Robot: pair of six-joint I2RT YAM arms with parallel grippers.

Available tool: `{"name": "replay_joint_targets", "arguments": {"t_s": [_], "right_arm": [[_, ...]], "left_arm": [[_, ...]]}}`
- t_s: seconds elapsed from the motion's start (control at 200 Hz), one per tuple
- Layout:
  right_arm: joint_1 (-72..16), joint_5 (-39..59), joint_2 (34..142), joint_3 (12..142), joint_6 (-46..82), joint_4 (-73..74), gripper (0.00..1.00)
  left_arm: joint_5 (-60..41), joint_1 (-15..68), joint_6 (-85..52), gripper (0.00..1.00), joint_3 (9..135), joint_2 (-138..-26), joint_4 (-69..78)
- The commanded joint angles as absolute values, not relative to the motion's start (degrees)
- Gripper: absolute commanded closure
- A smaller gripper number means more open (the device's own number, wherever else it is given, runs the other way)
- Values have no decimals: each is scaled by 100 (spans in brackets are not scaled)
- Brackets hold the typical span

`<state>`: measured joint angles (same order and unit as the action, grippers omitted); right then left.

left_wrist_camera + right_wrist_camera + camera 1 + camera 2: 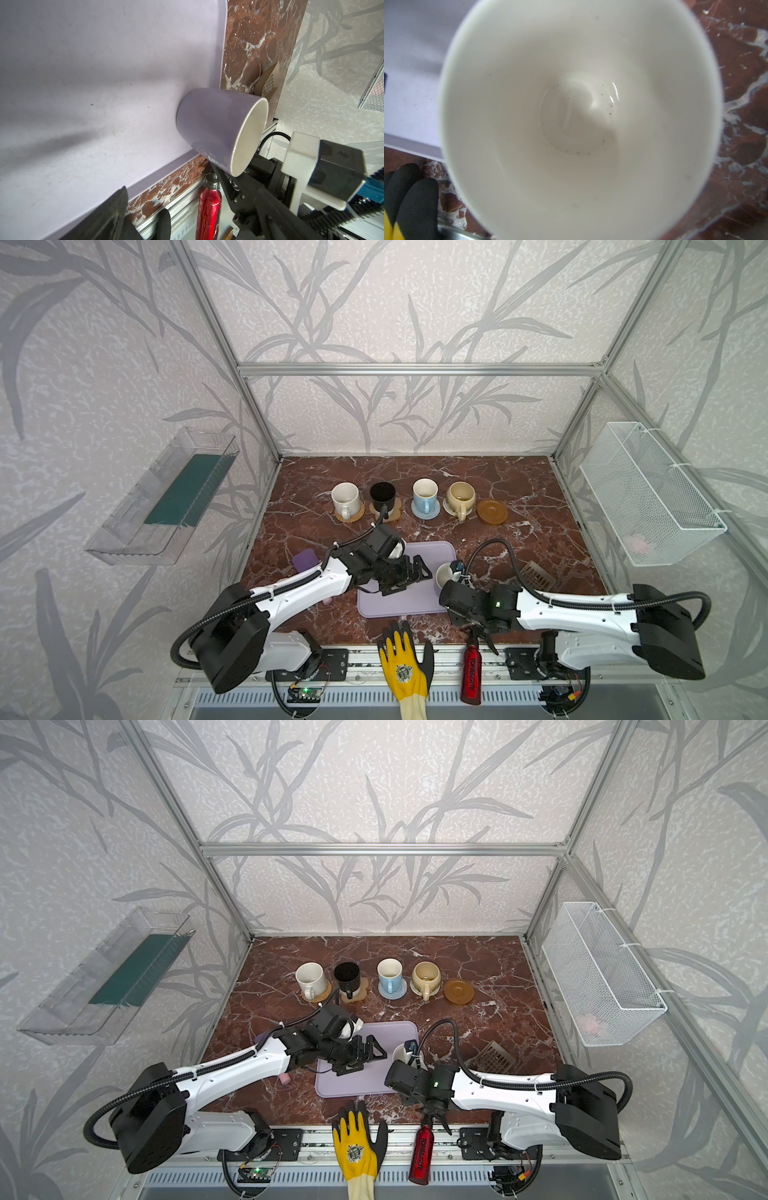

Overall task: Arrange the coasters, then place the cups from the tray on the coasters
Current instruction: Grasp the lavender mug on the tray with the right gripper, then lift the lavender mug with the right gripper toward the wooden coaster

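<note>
At the right edge of the flat lavender rectangular plastic tray (432, 549), close to its near corner, the right gripper (216, 172) is closed on the lavender-grey ceramic mug (209, 126), white inside. The contact point, presumably the handle, is hidden, and whether the base has cleared the tray cannot be determined. The left gripper (405, 577) hangs over the tray's middle, jaws spread wide, holding nothing. Beyond the tray's far edge, the white speckled mug (345, 497), black mug (382, 493), light blue mug (425, 492) and beige-yellow mug (460, 497) are seated in a row. At that row's right end, the amber-brown glossy disc coaster (492, 511) lies vacant. Assessment: last cup, pick-up stage. The next move calls for a level lift clear of the tray rim, then a centred set-down on the disc without nudging the beige-yellow mug beside it.
</note>
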<state>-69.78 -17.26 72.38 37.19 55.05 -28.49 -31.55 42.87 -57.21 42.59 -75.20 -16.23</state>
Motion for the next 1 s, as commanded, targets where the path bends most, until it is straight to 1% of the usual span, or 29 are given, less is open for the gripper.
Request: {"name": "replay_joint_targets", "arguments": {"t_s": [0.0, 0.14, 0.2, 0.295, 0.46, 0.635, 0.795, 1.0], "right_arm": [[-7042, -1966, 7108, 3647, 5599, -2916, 89], [-7049, -2040, 6999, 3654, 5582, -2947, 91], [-7046, -2081, 6958, 3679, 5579, -2994, 97], [-7054, -2127, 6885, 3696, 5564, -3054, 100], [-7062, -2218, 6712, 3701, 5575, -3064, 100], [-7054, -2412, 6602, 3849, 5411, -3180, 100], [-7050, -2634, 6532, 3964, 5183, -3307, 100], [-6646, -2318, 6412, 3925, 4737, -3254, 100]], "left_arm": [[-3048, 4334, -5744, 2, 4379, -7412, -1803], [-2962, 4344, -5625, 2, 4534, -7373, -1993], [-2979, 4348, -5652, 2, 4535, -7391, -1972], [-2988, 4347, -5673, 3, 4527, -7418, -1938], [-2897, 4348, -5682, 2, 4596, -7417, -1911], [-2830, 4343, -5913, 3, 4697, -7475, -1478], [-2725, 4343, -5933, 3, 4817, -7508, -1438], [-2549, 4343, -6216, 3, 4798, -7582, -1050]]}}
